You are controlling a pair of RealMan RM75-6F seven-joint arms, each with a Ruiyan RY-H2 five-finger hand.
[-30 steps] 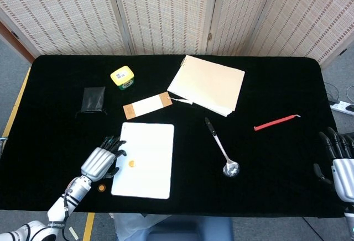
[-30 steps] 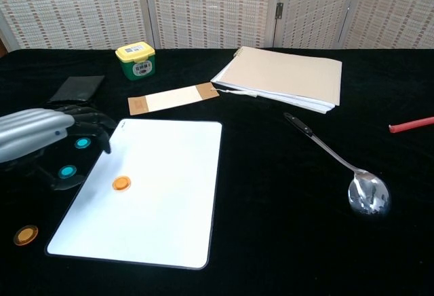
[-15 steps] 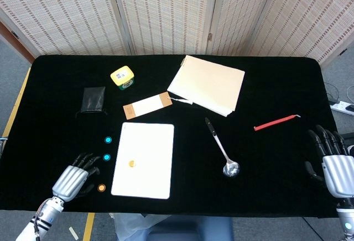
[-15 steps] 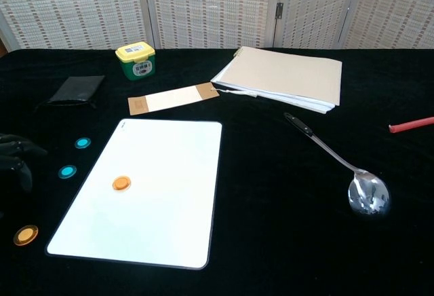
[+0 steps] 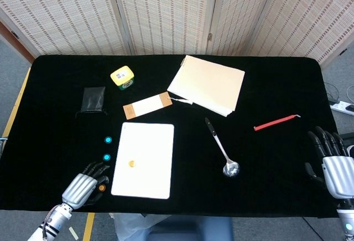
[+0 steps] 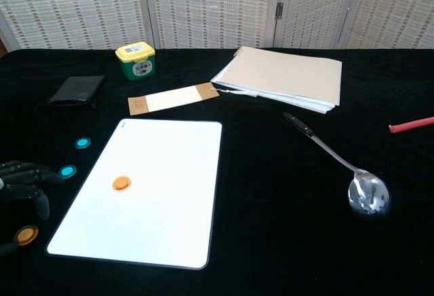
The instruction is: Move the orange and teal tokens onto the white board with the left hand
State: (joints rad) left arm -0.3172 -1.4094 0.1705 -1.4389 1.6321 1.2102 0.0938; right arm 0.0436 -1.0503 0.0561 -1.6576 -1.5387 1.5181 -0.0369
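Chest view: left hand (image 6: 24, 184) fingers spread, empty, over round flat orange token (image 6: 26, 235); glossy white board (image 6: 163, 174) beside.

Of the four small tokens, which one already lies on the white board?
One orange token: it lies on the left part of the white board. The other orange token and both teal tokens lie on the black cloth.

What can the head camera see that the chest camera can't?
Only the head view shows the right hand, open near the table's right edge, and the silver back of the left hand. Neither view shows a clear gap between the left hand's fingers and the orange token on the cloth. Both show the white board, the orange token on it, two teal tokens and the spoon.
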